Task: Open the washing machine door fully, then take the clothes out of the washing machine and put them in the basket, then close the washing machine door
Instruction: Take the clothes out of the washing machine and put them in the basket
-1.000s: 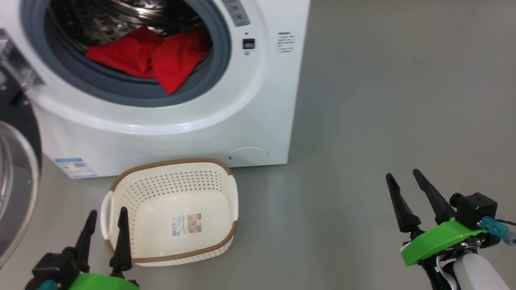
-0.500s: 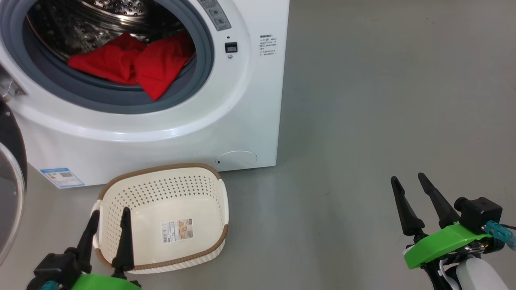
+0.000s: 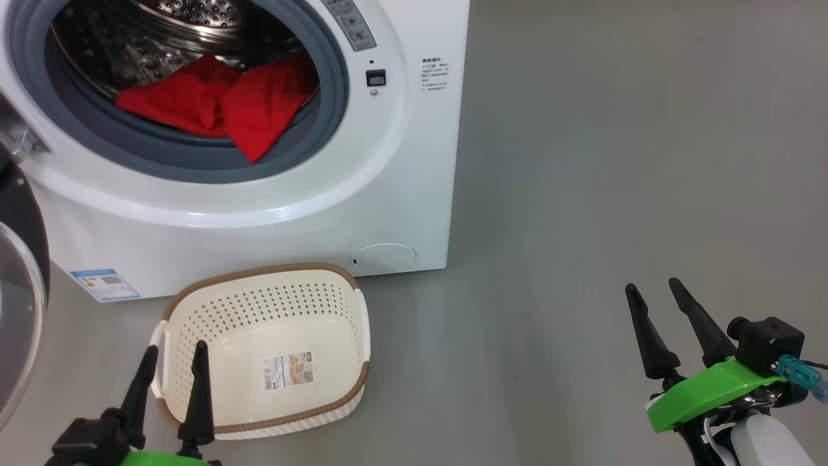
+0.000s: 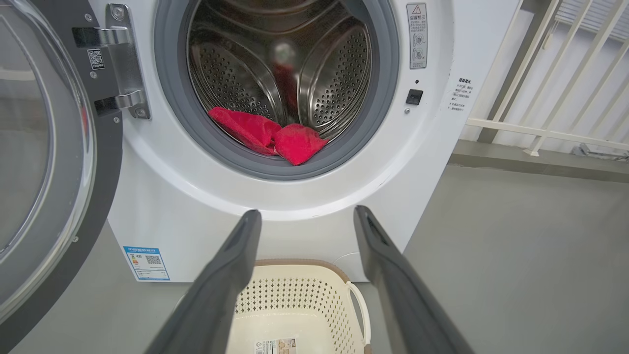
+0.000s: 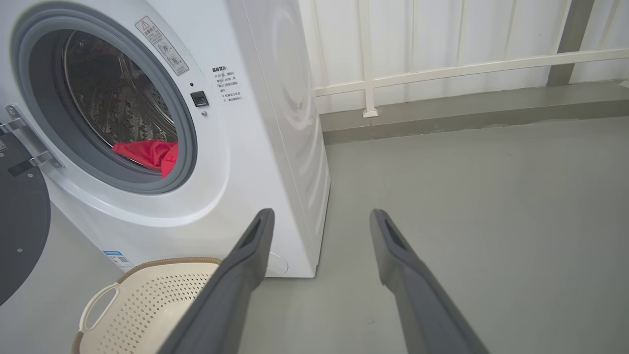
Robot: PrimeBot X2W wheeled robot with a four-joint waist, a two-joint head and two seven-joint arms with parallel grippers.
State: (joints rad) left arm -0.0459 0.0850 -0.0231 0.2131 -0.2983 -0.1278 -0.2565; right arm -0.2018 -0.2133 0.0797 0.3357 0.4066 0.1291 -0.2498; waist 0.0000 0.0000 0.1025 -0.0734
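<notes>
Since the door (image 4: 49, 147) already stands swung out at the left edge of the left wrist view, we judge the opening step done and the clothes (image 3: 220, 103) next. They're a red heap at the upper left of the head view, low in the drum (image 4: 334, 83) of the washing machine (image 3: 259, 213). One corner droops onto the lower lip of the grey gasket (image 3: 194, 162).

Handling, our guess: soft, light, limp, not fragile. It'll sag and trail when lifted and could drag on the rubber lip. It may be more than one piece, so a single pinch might not bring it all.

Best hold, we think: the thick bunched fold near the middle of the heap, or that drooping corner, which is nearest the opening. A thin single layer could slip out of such narrow fingers.

The left gripper (image 3: 176, 348) sits at the lower left, fingers spread wide, nothing in them, tips over the near-left side of the basket (image 3: 259, 270). The right gripper (image 3: 651, 285) sits at the lower right, also spread wide and empty, over bare floor, well apart from the machine.

The basket sits on the floor just in front of the machine, below the opening, holding nothing but its label.
</notes>
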